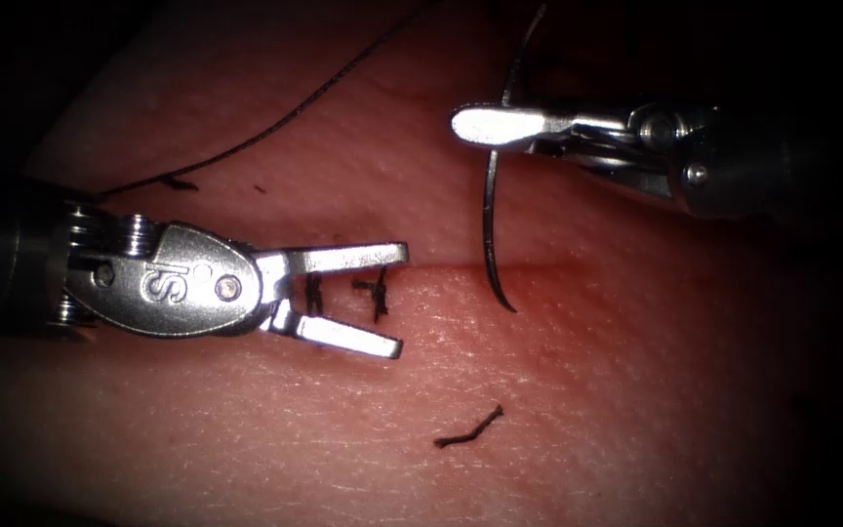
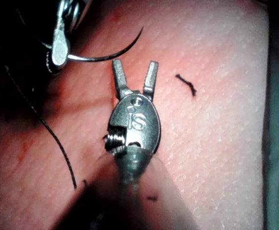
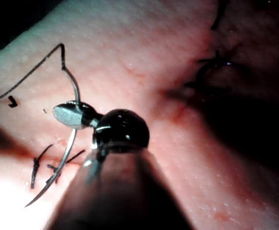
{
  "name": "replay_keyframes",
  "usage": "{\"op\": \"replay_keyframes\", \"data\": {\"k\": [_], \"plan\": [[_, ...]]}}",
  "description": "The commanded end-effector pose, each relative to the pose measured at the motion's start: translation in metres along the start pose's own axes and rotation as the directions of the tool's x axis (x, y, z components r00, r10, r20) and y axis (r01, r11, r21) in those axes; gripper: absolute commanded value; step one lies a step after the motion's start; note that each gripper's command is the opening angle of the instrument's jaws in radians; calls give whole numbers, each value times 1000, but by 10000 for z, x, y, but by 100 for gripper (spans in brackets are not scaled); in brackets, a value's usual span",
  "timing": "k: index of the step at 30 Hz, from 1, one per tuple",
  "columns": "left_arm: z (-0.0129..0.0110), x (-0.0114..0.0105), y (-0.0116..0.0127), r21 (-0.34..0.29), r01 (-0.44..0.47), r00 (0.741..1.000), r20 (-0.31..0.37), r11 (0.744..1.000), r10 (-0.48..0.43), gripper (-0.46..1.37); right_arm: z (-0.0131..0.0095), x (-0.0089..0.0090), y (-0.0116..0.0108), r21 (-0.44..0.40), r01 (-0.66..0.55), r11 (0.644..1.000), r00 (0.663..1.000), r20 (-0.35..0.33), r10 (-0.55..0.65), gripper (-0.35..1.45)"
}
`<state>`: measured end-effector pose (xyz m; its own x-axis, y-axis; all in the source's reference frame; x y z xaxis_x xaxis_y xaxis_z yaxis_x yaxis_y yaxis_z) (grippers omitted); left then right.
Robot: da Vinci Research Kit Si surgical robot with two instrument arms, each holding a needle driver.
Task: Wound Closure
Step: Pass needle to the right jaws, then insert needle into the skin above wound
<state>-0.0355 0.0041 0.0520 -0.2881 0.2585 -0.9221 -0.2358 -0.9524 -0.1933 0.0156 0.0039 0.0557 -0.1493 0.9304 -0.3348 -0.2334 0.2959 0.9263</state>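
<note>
My right tool (image 1: pixel 472 125) is shut on the curved needle (image 1: pixel 488 210), about a third of the way along from its thread end. The needle hangs point down, and its tip is past the cut (image 1: pixel 558 265), over the near skin; I cannot tell whether it has entered the tissue (image 1: pixel 578 390). To the left, my left tool (image 1: pixel 402 301) is open and holds nothing, its jaws straddling a tied stitch (image 1: pixel 379 293). Black thread (image 1: pixel 285 122) trails from the needle across the far tissue. The left wrist view shows the open left tool (image 2: pixel 134 73) and the needle (image 2: pixel 108 55). In the right wrist view are the right tool (image 3: pixel 68 115) and needle (image 3: pixel 62 160).
A loose cut end of thread (image 1: pixel 468 430) lies on the near tissue, and the same piece (image 2: pixel 186 84) appears in the left wrist view. A second stitch (image 1: pixel 314 291) sits between the left tool's jaws near the hinge. Further stitches (image 3: pixel 216 64) show in the right wrist view.
</note>
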Motion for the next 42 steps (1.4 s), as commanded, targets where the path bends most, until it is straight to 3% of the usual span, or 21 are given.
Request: {"op": "replay_keyframes", "data": {"k": [1,4,10,11,14,19,23,30,34,42], "plan": [[5,-1,0,14,-22,999,44,1000,22,3,-3,-4,2,-1,48,999,999,1,-48,-35],[14,-6,4,6,-35,994,101,999,34,-31,-8,-5,5,18,186,982,983,10,-186,-35],[30,-25,3,2,-50,981,189,999,49,-35,-16,-4,1,50,381,923,924,6,-382,-35],[35,-32,4,22,-55,972,229,998,48,-35,-19,-4,-1,54,440,897,898,2,-440,-35],[45,-45,10,55,-61,948,316,997,41,-35,-22,-4,-3,59,506,860,862,-6,-507,-35],[58,-56,11,79,-45,919,395,996,10,-35,-21,-5,-8,61,595,802,804,-15,-595,-35],[71,-65,3,80,-78,895,444,994,34,-35,-21,-7,-12,67,613,787,790,-19,-613,-35],[80,-94,-10,71,-92,885,462,993,49,-35,-22,-11,-24,78,626,776,779,-24,-626,-35],[82,-105,-3,72,-91,877,478,993,46,-35,-22,-7,-26,77,632,771,774,-24,-632,-35],[90,-120,22,40,-79,887,460,996,52,-35,-18,3,-27,68,652,755,758,-28,-652,-35]]}}
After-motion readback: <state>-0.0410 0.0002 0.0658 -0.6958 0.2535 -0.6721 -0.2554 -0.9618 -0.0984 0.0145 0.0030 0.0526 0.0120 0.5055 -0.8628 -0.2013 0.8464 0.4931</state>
